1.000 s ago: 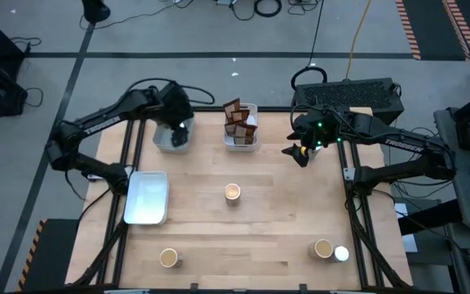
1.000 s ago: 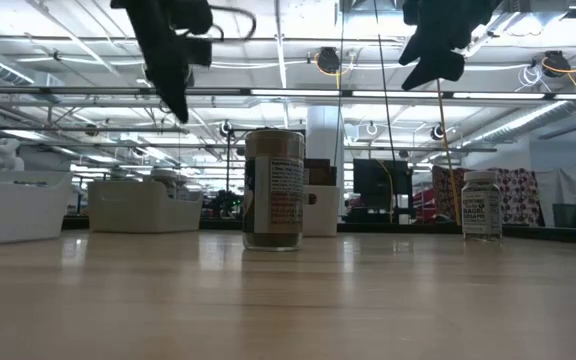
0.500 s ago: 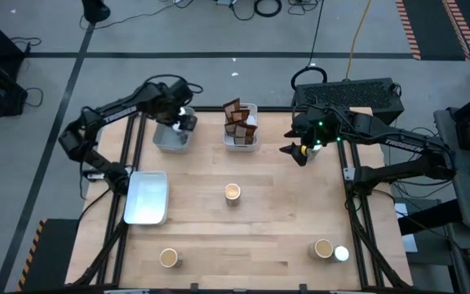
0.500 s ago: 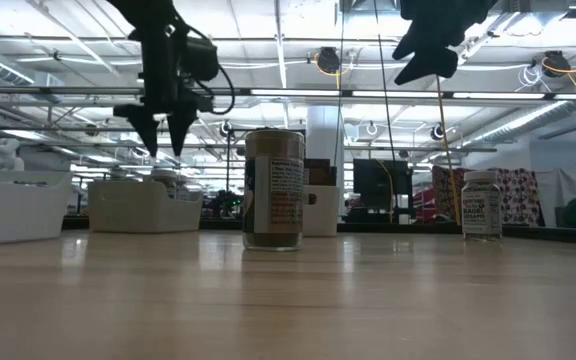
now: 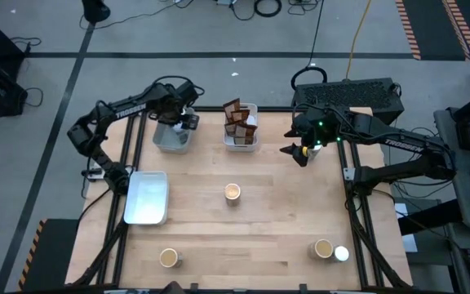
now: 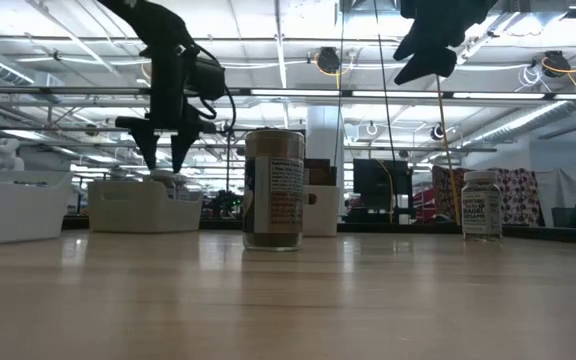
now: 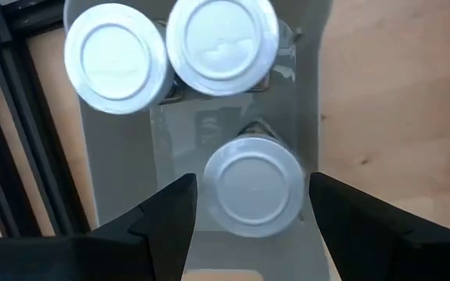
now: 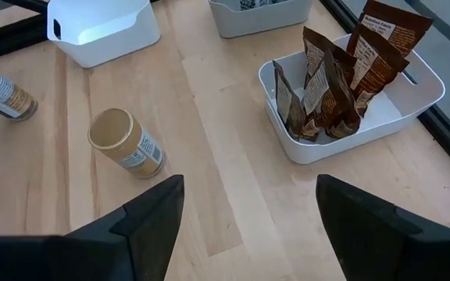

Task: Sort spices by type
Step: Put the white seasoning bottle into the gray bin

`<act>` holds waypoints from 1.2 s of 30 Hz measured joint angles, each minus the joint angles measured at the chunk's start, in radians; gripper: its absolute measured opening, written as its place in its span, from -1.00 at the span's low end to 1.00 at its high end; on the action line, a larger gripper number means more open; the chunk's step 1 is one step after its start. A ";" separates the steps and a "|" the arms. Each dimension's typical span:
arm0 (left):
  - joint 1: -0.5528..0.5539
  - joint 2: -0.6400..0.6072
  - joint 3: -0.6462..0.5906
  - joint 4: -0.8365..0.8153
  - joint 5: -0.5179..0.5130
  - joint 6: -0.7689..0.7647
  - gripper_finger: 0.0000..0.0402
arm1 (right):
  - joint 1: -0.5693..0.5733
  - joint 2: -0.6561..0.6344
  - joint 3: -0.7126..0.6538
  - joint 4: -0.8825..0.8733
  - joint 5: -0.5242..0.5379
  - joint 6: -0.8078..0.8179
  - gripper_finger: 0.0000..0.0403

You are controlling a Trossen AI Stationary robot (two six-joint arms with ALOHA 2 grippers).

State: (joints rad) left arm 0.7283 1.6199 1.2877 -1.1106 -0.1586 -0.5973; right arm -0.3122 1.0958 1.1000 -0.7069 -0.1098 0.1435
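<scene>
Left gripper lowered within last second over tray, jaws spread around white-topped jar; jar not yet gripped. Right gripper parked, released.

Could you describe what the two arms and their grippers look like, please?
Both arms are black, slim and jointed, with white TROSSEN lettering along a link. The left gripper ends in two dark tapered fingers with flat angled faces. The right gripper has the same black wedge-shaped fingers, and its wrist shows small green lights and a yellow spot. Thin black cables loop along the left arm's wrist.
</scene>
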 joint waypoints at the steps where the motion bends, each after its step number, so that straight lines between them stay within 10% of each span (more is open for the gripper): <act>1: -0.001 0.000 0.000 0.004 0.001 0.000 0.25 | 0.000 0.000 0.000 0.000 0.000 -0.002 0.35; 36: 0.025 0.000 -0.055 0.067 0.024 0.146 0.05 | 0.000 0.000 0.000 0.000 0.001 -0.033 0.35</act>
State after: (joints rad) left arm 0.7536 1.6196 1.2324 -1.0436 -0.1345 -0.4514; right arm -0.3126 1.0958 1.1000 -0.7067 -0.1093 0.1108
